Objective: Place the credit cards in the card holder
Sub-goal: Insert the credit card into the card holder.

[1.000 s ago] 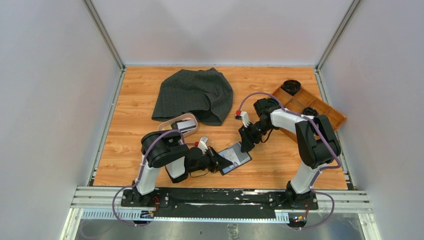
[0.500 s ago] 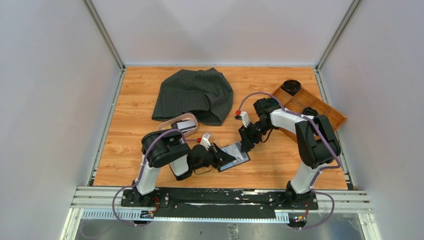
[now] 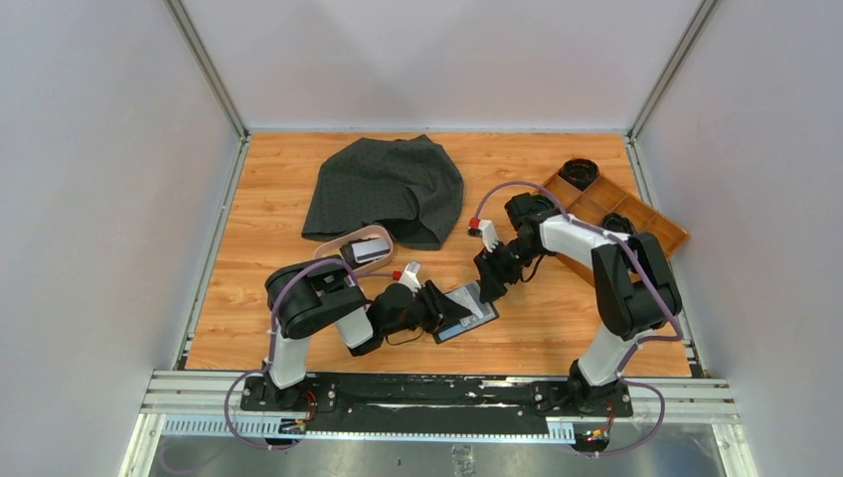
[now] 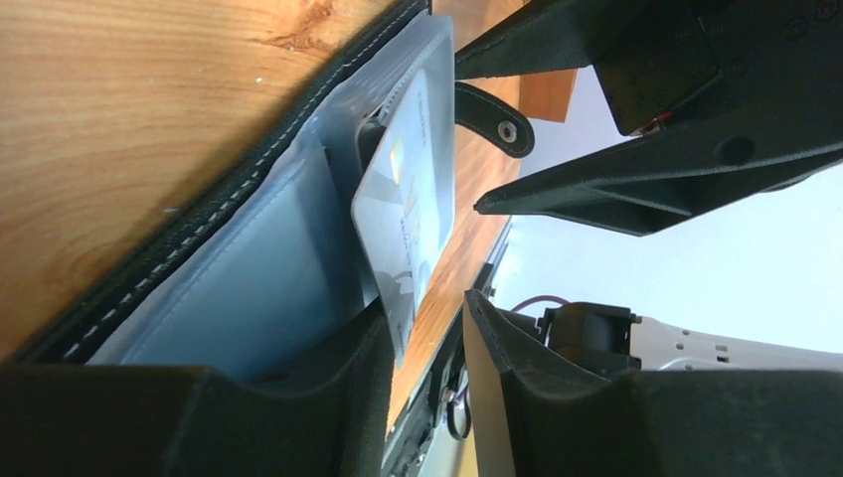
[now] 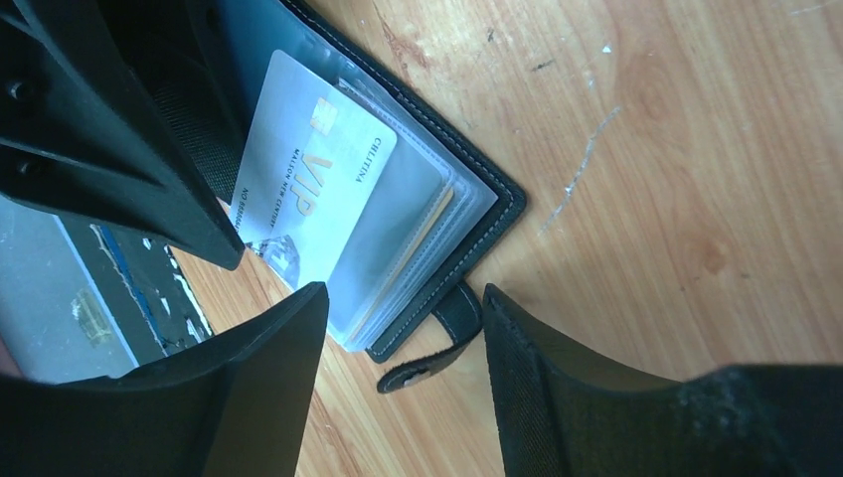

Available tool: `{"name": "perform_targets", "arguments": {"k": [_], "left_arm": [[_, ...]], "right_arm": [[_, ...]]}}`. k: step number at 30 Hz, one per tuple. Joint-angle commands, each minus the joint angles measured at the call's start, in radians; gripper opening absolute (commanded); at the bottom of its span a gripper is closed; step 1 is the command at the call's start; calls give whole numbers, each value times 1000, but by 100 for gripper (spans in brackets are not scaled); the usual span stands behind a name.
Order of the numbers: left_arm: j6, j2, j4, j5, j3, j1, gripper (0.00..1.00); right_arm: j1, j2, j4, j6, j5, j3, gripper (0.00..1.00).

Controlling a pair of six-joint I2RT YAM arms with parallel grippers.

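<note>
In card holder, card seemingly released.

the card holder lies open and flat, black stitched cover down and clear greyish sleeves up, just ahead of the left gripper, its outer edge and snap tab lying between the parted fingers of the right gripper. a silver-grey credit card marked "vip", with a gold chip, sits tilted and partly tucked into a sleeve, its free end reaching between the left gripper's spread fingertips; whether it touches them cannot be told. a yellowish card edge shows inside the sleeves, and a grey stack of cards lies well behind the left gripper.
</note>
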Motion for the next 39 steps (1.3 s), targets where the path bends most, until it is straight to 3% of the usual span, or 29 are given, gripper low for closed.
{"name": "perform_targets", "arguments": {"k": [1, 10, 18, 20, 23, 24, 28, 33, 39], "left_arm": [[43, -18, -70, -8, -28, -7, 39], [41, -10, -32, -4, -50, -7, 45], [83, -82, -87, -11, -74, -7, 47], [90, -88, -92, -11, -77, -7, 47], [90, -74, -71, -4, -74, -7, 47], [88, -65, -58, -3, -74, -7, 46], [81, -45, -8, -3, -89, -7, 46], [83, -46, 12, -10, -112, -7, 46], [81, -28, 29, -5, -108, -7, 46]], "right_arm": [[5, -74, -36, -25, 65, 20, 64], [2, -154, -24, -54, 92, 5, 64], [2, -195, 4, -32, -145, -18, 56], [2, -184, 29, 19, -235, -21, 46], [12, -151, 122, 191, -310, -32, 21], [21, -140, 158, 245, -310, -36, 15], [103, -121, 280, 413, -231, -49, 7], [196, -85, 379, 586, -78, -48, 4], [263, 0, 368, 634, 37, -10, 4]]}}
